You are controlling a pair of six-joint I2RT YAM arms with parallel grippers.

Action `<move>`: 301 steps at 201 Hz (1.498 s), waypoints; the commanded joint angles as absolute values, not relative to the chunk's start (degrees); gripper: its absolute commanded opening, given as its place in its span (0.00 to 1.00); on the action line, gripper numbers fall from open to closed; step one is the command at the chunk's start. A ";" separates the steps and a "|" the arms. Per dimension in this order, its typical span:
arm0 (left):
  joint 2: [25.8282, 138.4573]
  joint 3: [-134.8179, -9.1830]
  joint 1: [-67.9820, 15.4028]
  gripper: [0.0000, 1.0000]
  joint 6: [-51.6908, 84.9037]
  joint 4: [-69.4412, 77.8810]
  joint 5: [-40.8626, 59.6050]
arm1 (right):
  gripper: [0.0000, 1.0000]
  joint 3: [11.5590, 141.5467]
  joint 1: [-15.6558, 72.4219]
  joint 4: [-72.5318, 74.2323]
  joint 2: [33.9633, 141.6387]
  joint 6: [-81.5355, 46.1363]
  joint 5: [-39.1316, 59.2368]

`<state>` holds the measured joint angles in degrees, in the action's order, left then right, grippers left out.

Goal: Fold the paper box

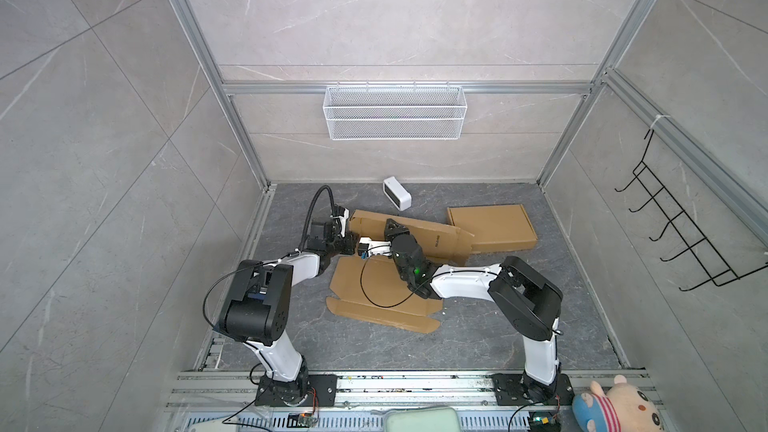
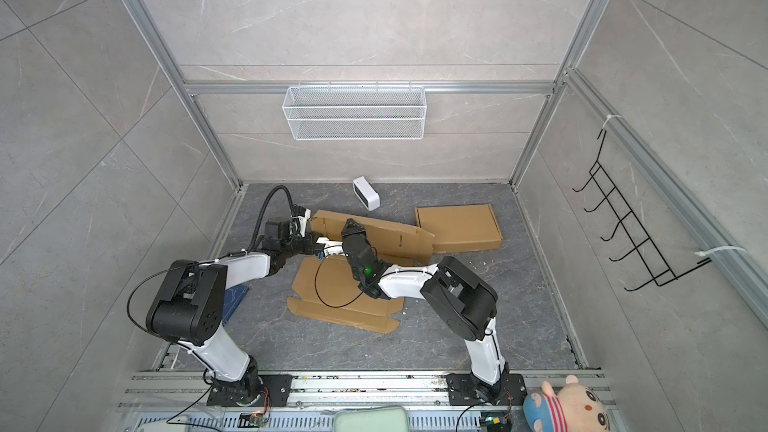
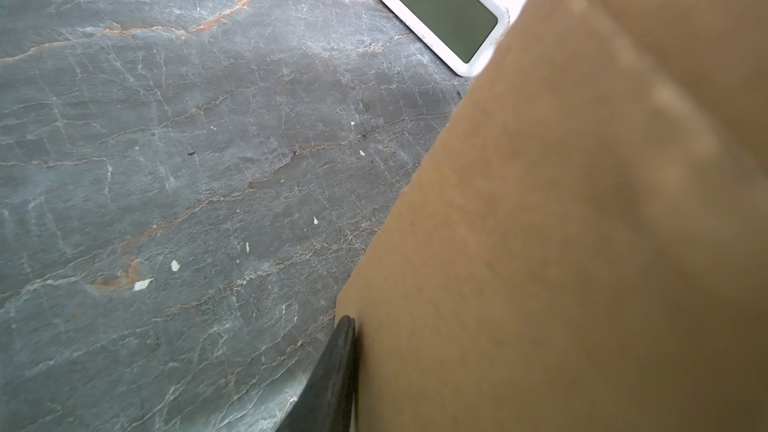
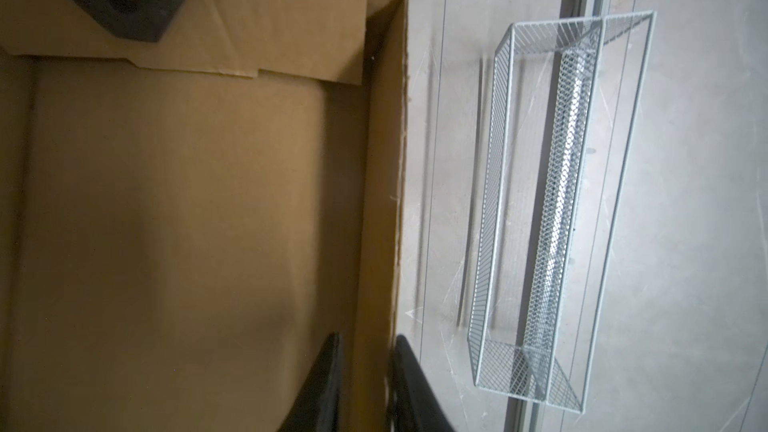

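Two grippers work the rear wall of the half-folded brown corrugated-cardboard box point(image 1: 349, 284), which lies mid-table.
The box's long axis runs left to right, with the base flat and the rear wall raised. The right gripper point(image 4: 365, 340) straddles that wall from above, jaws closing on it. The left gripper point(image 1: 347, 223) sits at the wall's left end with one finger point(image 3: 338, 367) against the outer face; its grip cannot be told. The left end flap looks nearest the left arm.
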<state>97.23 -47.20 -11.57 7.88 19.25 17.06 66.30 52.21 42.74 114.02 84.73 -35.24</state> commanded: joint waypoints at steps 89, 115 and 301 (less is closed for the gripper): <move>92.93 -48.67 -11.35 0.40 3.85 19.49 16.02 | 0.00 63.59 53.49 47.09 117.77 87.36 -34.80; 93.37 -48.59 -12.18 0.39 7.36 23.22 12.46 | 0.00 63.64 54.01 47.45 117.60 87.35 -34.89; 95.07 -43.33 -20.39 0.00 3.90 33.94 -9.92 | 0.24 66.59 54.51 43.05 114.63 80.49 -35.77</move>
